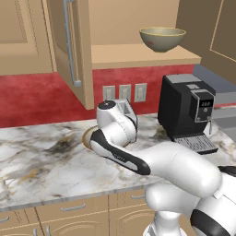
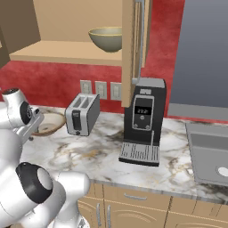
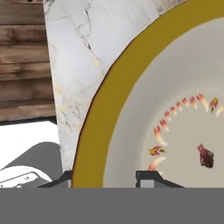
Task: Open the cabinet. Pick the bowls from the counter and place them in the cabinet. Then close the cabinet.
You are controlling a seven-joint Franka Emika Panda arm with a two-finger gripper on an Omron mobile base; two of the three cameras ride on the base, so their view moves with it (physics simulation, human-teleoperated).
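Observation:
The cabinet (image 1: pixel 138 55) stands open, its left door (image 1: pixel 69 46) swung out toward me. On its shelf sits the deeper olive-yellow bowl (image 1: pixel 162 38) (image 2: pixel 107 39). The shallow tan-rimmed bowl (image 2: pixel 51 124) (image 1: pixel 86 137) rests on the marble counter (image 1: pixel 37 161), left of the toaster. My gripper (image 3: pixel 105 177) (image 2: pixel 35 126) reaches down at that bowl's near edge. In the hand view its two fingertips stand on either side of the tan rim (image 3: pixel 94 127), one outside and one on the cream inside, still open around it.
A silver toaster (image 2: pixel 82 114) stands just right of the shallow bowl, with a black coffee machine (image 2: pixel 143 118) beyond it and a sink (image 2: pixel 209 156) at the far right. The right cabinet door (image 2: pixel 133 49) hangs open above the coffee machine. Drawers (image 1: pixel 73 209) run under the counter.

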